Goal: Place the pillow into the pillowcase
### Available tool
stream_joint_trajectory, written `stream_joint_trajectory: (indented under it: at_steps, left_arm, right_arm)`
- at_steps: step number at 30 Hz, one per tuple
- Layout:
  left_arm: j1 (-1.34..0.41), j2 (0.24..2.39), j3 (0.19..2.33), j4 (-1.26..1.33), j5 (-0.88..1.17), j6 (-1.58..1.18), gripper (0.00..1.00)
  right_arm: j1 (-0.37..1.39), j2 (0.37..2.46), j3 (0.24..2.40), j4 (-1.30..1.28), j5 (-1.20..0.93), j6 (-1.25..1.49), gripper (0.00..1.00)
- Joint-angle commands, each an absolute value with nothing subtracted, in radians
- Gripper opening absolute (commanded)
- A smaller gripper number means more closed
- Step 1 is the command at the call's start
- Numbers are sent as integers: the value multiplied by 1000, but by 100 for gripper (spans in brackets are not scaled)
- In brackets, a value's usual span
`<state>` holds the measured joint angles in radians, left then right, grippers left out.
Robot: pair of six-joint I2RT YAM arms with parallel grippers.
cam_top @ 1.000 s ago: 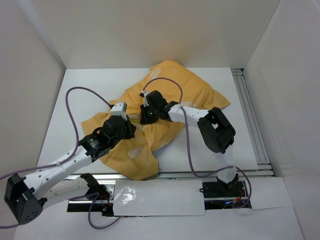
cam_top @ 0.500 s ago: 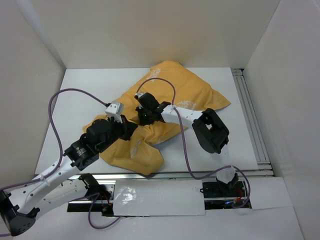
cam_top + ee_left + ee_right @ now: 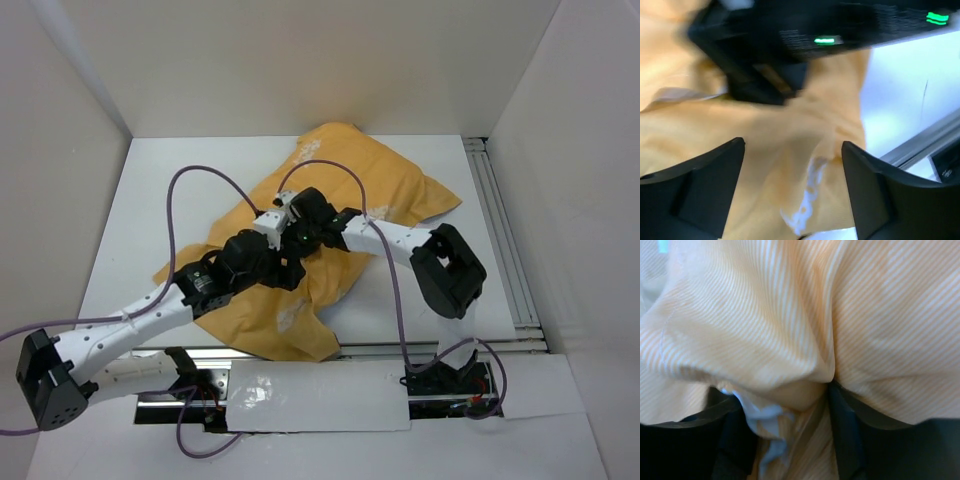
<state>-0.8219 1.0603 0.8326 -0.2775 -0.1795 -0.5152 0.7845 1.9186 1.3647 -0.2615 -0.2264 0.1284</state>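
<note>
bulging at its far end, the pillowcase (image 3: pixel 385 185) hides whatever fills it.

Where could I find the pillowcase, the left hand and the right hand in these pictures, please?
pillowcase (image 3: pixel 375 175), top view, its plump far part.
left hand (image 3: pixel 793 145), left wrist view, the gap between its fingertips.
right hand (image 3: pixel 784 395), right wrist view, between its fingertips, where cloth bunches.
</note>
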Motion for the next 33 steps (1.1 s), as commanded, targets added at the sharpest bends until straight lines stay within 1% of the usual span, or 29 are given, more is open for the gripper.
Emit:
stream_joint_trajectory:
  at_steps: [1,2,5,7,8,9,13,15,16,18,19,21,24,25,28,29,31,32,33]
  left_arm:
    - [-827,962,818,-362,-355,-656,94]
    - [-827,925,804,-382,-385,-682,100]
    - [-818,900,792,-494,-484,-805,100]
    - [-784,900,792,-560,-537,-866,100]
    - [-770,911,792,-599,-551,-897,100]
    - [-753,925,792,-609,-551,-897,100]
    - [-655,1024,792,-586,-508,-897,100]
    - [-620,1094,792,-575,-454,-897,98]
    - [-586,1113,792,-542,-428,-882,96]
    - [-575,1163,802,-503,-365,-864,88]
    - [-565,1172,802,-452,-351,-855,88]
    - [-555,1196,802,-407,-329,-844,85]
    - [-535,1222,802,-339,-319,-804,69]
    - [-523,1251,802,-339,-319,-792,57]
    - [-500,1302,813,-330,-328,-792,33]
    - [-500,1314,813,-330,-328,-776,22]
    - [-488,1338,839,-316,-310,-756,13]
    - [-488,1347,839,-316,-298,-746,11]
    - [-488,1347,839,-316,-298,-746,11]
  right_arm:
    - [770,1819,1307,-397,-187,78,61]
    - [770,1803,1293,-397,-172,78,62]
    - [770,1749,1284,-420,-161,78,67]
    - [770,1717,1275,-420,-161,60,73]
    - [770,1707,1275,-420,-172,51,73]
    - [770,1707,1285,-429,-189,29,79]
    - [770,1654,1296,-439,-227,-5,79]
    - [770,1632,1296,-427,-227,-5,79]
    - [770,1612,1296,-411,-227,-5,79]
    - [770,1603,1278,-388,-262,-5,79]
    - [770,1592,1278,-388,-274,-20,79]
    - [770,1592,1288,-388,-285,-20,78]
    - [779,1582,1298,-422,-275,-20,76]
    - [779,1562,1278,-432,-262,-20,76]
    - [779,1513,1191,-411,-249,21,76]
    - [779,1503,1165,-402,-249,21,76]
    - [788,1493,1100,-391,-259,58,76]
    - [788,1493,1086,-391,-250,69,76]
    - [788,1483,1074,-391,-250,78,76]
